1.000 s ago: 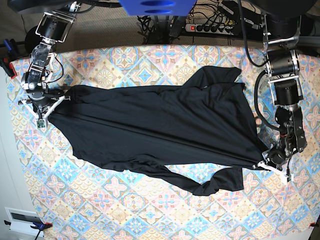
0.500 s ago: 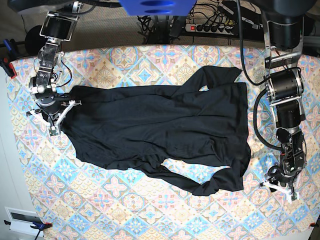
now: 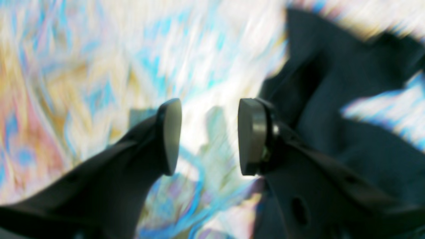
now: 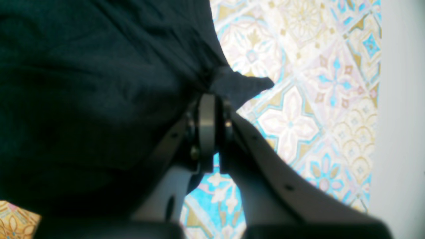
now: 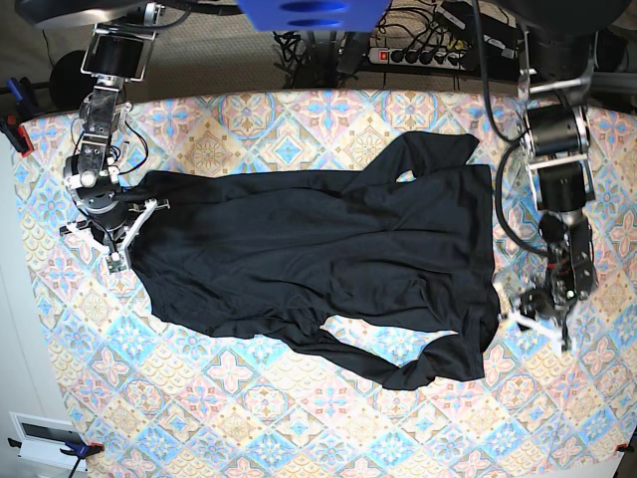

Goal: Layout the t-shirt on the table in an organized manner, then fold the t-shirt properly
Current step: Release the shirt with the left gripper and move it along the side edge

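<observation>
The black t-shirt (image 5: 318,249) lies spread lengthwise across the patterned table (image 5: 249,418), with a sleeve bunched at the back right and a twisted fold along its near edge. On the left of the base view, my right gripper (image 5: 117,231) is shut on the shirt's left end. The right wrist view shows the jaws closed on a pinch of t-shirt (image 4: 83,83) fabric at the right gripper (image 4: 208,99). My left gripper (image 5: 532,317) stands open just right of the shirt's right edge. In the blurred left wrist view the left gripper (image 3: 209,136) holds nothing, with the t-shirt (image 3: 348,99) to its right.
A power strip with cables (image 5: 418,55) lies behind the table's far edge. A blue part (image 5: 314,12) hangs at top centre. A red clamp (image 5: 15,129) grips the table's left corner. A white box (image 5: 45,438) sits on the floor at bottom left.
My left gripper opened and let go of the shirt's right corner, dropped toward the near edge, then came back beside the shirt. The shirt went slack. My right gripper shifted slightly right, still holding.
</observation>
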### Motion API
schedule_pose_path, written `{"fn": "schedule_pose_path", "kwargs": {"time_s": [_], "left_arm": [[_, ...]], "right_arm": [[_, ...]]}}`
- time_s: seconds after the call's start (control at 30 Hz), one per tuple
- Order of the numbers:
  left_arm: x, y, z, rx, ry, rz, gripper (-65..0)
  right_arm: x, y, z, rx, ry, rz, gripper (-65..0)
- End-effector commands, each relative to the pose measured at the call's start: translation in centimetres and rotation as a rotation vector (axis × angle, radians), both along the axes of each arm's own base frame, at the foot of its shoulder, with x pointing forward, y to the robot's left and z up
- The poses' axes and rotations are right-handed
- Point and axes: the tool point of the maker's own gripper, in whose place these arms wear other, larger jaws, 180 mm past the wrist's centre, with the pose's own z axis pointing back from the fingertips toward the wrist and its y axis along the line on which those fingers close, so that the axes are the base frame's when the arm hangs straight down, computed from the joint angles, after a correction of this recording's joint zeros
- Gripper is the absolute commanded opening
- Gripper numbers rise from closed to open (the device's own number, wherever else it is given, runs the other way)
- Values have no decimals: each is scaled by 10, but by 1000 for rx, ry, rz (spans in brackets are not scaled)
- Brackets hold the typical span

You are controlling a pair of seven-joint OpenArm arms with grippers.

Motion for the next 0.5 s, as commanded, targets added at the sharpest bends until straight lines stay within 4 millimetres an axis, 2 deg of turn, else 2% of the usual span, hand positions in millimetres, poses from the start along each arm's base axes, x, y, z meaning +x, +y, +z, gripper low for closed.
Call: {"fn": "schedule_pose_path", "kwargs": {"time_s": [0.0, 0.07, 0.17, 0.23, 0.47], "left_arm": [[23, 2, 32, 5, -99, -2, -411], [22, -15, 22, -18, -87, -17, -414], [22, -28, 16, -38, -76, -30, -415], [25, -47, 11, -45, -66, -64, -415], [25, -66, 2, -4, -37, -142, -415]], "right_arm": [[10, -5, 17, -15, -56, 3, -650], [10, -5, 17, -15, -56, 3, -650], [10, -5, 17, -15, -56, 3, -650], [9, -5, 17, -15, -54, 3, -650], [8, -6, 16, -15, -51, 0, -650]]}}
